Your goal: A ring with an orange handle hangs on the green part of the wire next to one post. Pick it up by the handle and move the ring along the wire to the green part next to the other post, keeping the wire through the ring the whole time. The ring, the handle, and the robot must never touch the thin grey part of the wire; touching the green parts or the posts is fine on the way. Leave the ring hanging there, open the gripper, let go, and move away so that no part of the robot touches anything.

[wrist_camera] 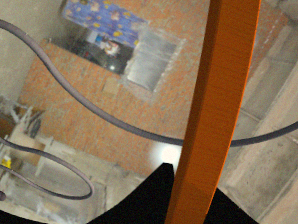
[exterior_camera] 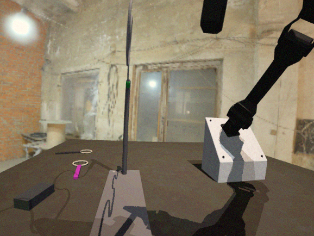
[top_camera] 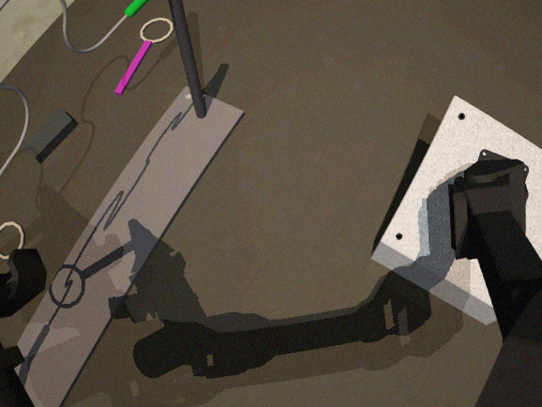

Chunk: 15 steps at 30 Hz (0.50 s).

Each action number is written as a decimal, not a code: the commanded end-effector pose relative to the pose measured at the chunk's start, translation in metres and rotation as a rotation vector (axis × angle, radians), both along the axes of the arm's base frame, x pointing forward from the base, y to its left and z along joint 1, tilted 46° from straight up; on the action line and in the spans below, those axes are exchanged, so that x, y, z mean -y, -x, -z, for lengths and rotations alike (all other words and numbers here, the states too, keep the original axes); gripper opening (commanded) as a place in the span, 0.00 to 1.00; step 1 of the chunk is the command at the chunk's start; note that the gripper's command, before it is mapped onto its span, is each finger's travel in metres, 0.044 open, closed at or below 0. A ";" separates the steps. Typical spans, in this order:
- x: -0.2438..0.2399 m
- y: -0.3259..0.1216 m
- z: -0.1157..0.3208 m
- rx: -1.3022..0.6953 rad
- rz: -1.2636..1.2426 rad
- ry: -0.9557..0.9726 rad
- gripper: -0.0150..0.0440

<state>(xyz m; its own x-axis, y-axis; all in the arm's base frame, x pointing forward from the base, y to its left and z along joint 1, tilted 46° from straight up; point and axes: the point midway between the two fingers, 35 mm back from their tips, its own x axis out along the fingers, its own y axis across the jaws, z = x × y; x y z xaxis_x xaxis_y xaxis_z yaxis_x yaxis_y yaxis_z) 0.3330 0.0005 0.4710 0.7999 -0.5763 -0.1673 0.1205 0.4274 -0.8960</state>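
The orange handle rises through the wrist view, its lower end between the black fingers of my gripper, which is shut on it. The grey wire crosses behind the handle in the wrist view; whether they touch I cannot tell. The held ring is out of the wrist view. In the top view its shadow surrounds the wire's shadow. One green part shows at the dark post; the other green part and post are not visible.
The post stands on a pale base plate. A magenta-handled ring and a dark block lie left. A pale ring shows partly at the left edge. The arm's white mount is right.
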 end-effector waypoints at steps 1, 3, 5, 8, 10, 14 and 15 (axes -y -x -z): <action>0.000 0.000 0.000 0.015 -0.002 -0.058 0.00; -0.001 0.000 0.000 0.018 -0.003 -0.081 0.00; -0.001 0.000 0.001 0.021 -0.004 -0.104 0.00; -0.002 0.000 0.002 0.026 -0.007 -0.139 0.00; -0.002 0.000 0.003 0.029 -0.008 -0.163 0.00; -0.003 0.000 0.004 0.035 -0.011 -0.210 0.00; -0.003 -0.001 0.004 0.037 -0.012 -0.222 0.00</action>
